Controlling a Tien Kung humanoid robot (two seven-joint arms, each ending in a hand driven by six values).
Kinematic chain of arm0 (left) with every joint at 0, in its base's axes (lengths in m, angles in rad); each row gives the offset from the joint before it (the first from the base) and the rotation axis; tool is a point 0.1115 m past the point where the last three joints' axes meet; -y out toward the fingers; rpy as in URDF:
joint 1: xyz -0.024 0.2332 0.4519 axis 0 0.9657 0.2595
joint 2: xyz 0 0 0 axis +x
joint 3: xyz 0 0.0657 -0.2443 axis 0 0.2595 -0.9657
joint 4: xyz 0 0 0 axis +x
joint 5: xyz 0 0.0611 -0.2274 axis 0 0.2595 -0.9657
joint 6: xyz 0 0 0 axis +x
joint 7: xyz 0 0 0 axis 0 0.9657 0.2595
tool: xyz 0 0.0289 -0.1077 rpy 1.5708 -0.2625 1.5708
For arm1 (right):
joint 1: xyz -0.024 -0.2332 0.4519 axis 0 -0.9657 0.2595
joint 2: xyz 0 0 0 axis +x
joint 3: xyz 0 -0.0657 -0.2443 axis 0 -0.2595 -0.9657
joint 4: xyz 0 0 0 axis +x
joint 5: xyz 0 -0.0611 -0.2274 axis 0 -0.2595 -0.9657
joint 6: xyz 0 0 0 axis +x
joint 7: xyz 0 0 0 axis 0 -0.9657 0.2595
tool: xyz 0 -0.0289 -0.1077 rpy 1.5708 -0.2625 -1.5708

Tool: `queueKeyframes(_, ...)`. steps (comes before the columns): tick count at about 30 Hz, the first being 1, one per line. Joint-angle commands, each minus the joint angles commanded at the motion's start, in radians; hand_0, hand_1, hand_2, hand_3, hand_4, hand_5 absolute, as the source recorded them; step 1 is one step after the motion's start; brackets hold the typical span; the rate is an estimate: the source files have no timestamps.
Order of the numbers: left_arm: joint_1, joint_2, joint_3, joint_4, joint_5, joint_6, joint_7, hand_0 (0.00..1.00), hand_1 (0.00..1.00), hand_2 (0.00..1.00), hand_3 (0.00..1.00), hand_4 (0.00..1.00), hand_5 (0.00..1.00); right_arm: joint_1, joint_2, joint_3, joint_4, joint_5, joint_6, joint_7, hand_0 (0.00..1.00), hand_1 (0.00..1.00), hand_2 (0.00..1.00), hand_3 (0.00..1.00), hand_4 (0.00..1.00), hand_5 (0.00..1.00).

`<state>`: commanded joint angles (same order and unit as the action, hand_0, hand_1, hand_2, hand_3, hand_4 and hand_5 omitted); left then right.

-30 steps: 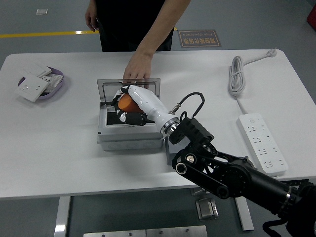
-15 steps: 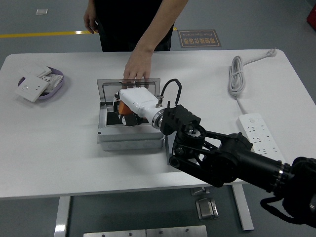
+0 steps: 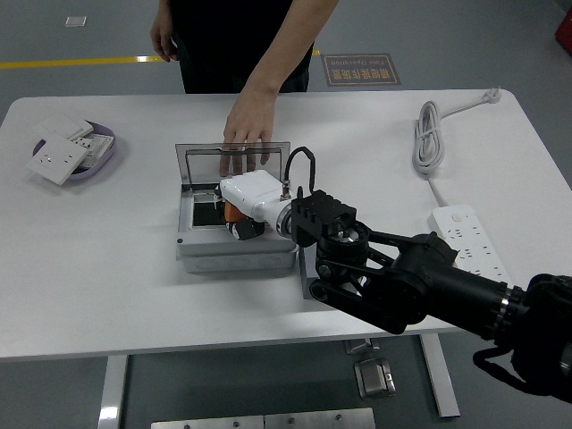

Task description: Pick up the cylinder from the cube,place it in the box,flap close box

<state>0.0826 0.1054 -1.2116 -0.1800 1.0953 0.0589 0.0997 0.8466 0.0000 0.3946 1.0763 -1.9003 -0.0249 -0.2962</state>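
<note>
While reaching down into the grey box (image 3: 234, 253), right hand (image 3: 246, 201) sits low inside, white back turned up. Curled round the orange cylinder (image 3: 234, 214), by the look of it, with only a small orange bit peeking out under the hand. Fingers mostly hidden, so grip hard to be sure of. No left hand in sight.

At the far side, a person's hand (image 3: 246, 130) pressed flat on the clear lid (image 3: 234, 161), holding it open and leaning back. Lid standing up behind the hole of the box.

Looks like the putting-in step, nearly done: cylinder down in the box but not let go yet. Grey cube partly to be seen here, under the right arm.

Next, probably: open up the fingers, leave the cylinder on the bottom, lift straight up and out without bumping the walls. Then get behind the lid and tip it forward till it lies flat and shut.

Off to the side, a purple dish (image 3: 100, 154) with white plates, a white power strip (image 3: 475, 259) and a coiled cable (image 3: 432, 138), all well away.
</note>
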Motion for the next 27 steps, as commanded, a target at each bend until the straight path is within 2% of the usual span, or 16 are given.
queueKeyframes(2, -0.001, 0.001, -0.001, 0.0, 0.002, 0.0, -0.001, 0.586, 0.622, 0.569, 0.6, 0.673, 0.265, 0.0, 0.0, 0.0, -0.003, 0.0, 0.001, 0.002, 0.506, 0.55, 0.542, 0.551, 0.317, 0.002)
queueKeyframes(3, -0.001, 0.001, -0.002, 0.0, 0.002, 0.0, -0.001, 0.586, 0.622, 0.569, 0.599, 0.671, 0.265, 0.0, 0.0, -0.001, -0.004, -0.001, 0.002, 0.003, 0.692, 0.689, 0.684, 0.67, 0.404, 0.184)
queueKeyframes(8, 0.0, 0.002, 0.0, 0.0, 0.002, -0.001, -0.002, 0.586, 0.622, 0.569, 0.599, 0.671, 0.265, -0.003, 0.0, -0.003, -0.008, -0.002, 0.005, 0.006, 0.692, 0.689, 0.684, 0.67, 0.404, 0.184)
queueKeyframes(9, 0.0, 0.002, 0.0, 0.0, 0.002, -0.001, -0.002, 0.586, 0.622, 0.568, 0.599, 0.67, 0.264, -0.004, 0.0, -0.003, -0.008, -0.002, 0.005, 0.007, 0.78, 0.712, 0.713, 0.692, 0.486, 0.232)
queueKeyframes(27, -0.006, 0.001, 0.001, 0.0, 0.006, -0.005, -0.005, 0.585, 0.621, 0.563, 0.597, 0.66, 0.262, -0.008, 0.0, 0.036, -0.002, 0.015, -0.008, 0.039, 0.802, 0.711, 0.716, 0.692, 0.555, 0.282)
